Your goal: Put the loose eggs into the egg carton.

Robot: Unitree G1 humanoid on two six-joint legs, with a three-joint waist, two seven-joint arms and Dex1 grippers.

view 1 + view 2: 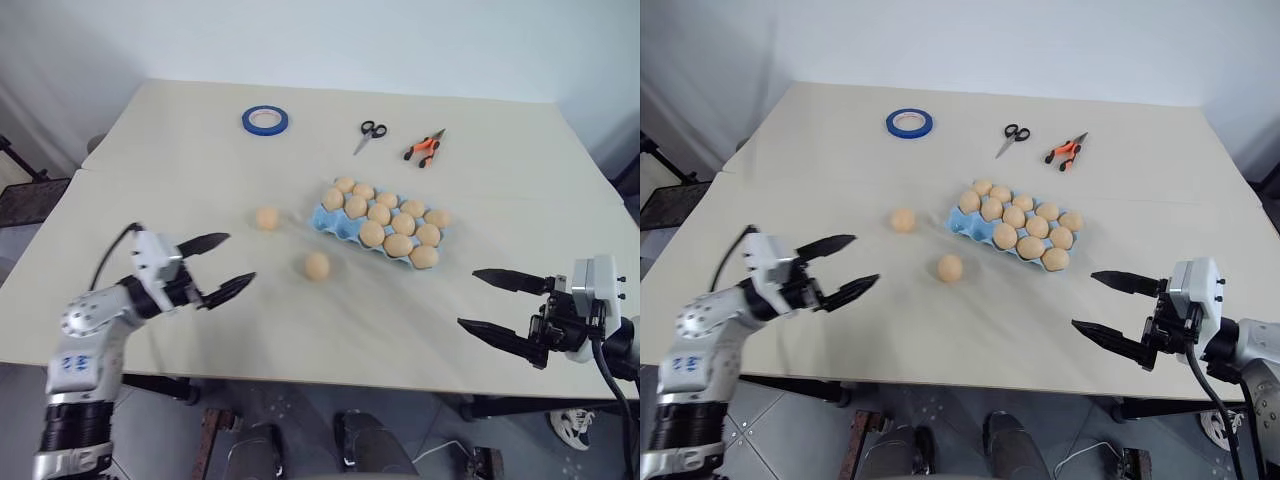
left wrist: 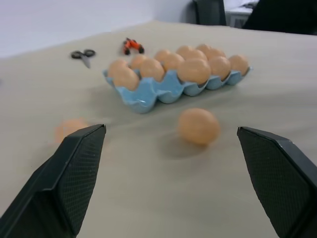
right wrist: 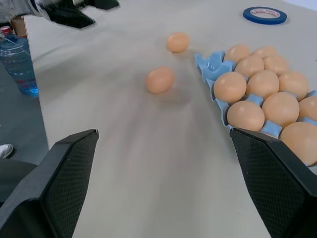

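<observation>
Both end effectors hang wide open over the worktop (image 1: pixel 180 140), holding nothing. Left end effector (image 1: pixel 222 266) points toward the two loose eggs, one (image 1: pixel 317 265) just ahead of it, the other (image 1: pixel 266 218) farther back. Right end effector (image 1: pixel 490 303) hovers near the front edge, apart from the egg carton (image 1: pixel 330 222), which sits mid-worktop, nearly full, its left-end cups empty.

Water bottle (image 3: pixel 17 62) cut off; far egg (image 2: pixel 69 130) blurred.
</observation>
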